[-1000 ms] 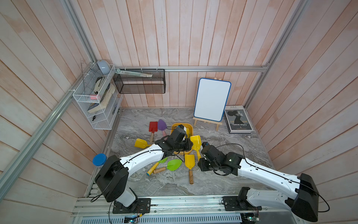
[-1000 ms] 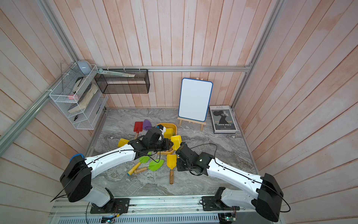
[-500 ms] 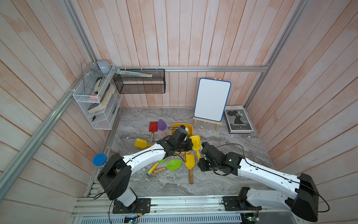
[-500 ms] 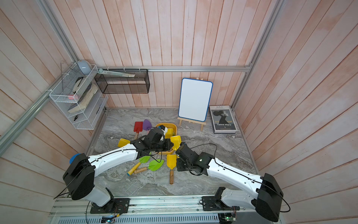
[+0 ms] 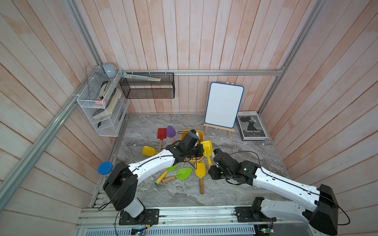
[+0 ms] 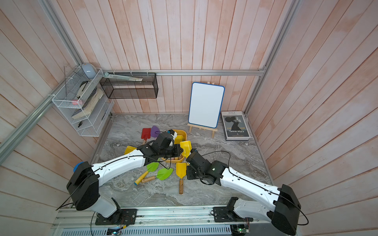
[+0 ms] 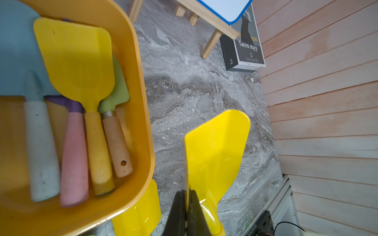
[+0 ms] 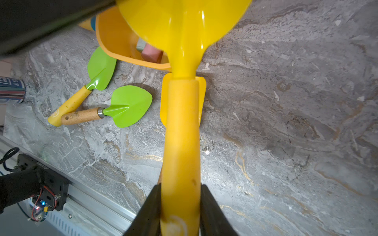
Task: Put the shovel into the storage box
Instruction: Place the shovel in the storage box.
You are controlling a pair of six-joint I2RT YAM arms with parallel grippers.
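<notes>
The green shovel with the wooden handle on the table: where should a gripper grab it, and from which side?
Probably the wooden handle, from straight above, jaws across it. The shovel lies flat; its broad thin blade gives little to pinch, the handle is round and narrow. Grip near the metal collar: another shovel's yellow handle crowds the far end.

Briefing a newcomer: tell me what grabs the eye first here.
A bright yellow shovel hangs beside the storage box, the left gripper pinching its blade edge and the right gripper straddling its handle. Four shovels lie inside the box, and two green shovels lie on the marble surface nearby.
</notes>
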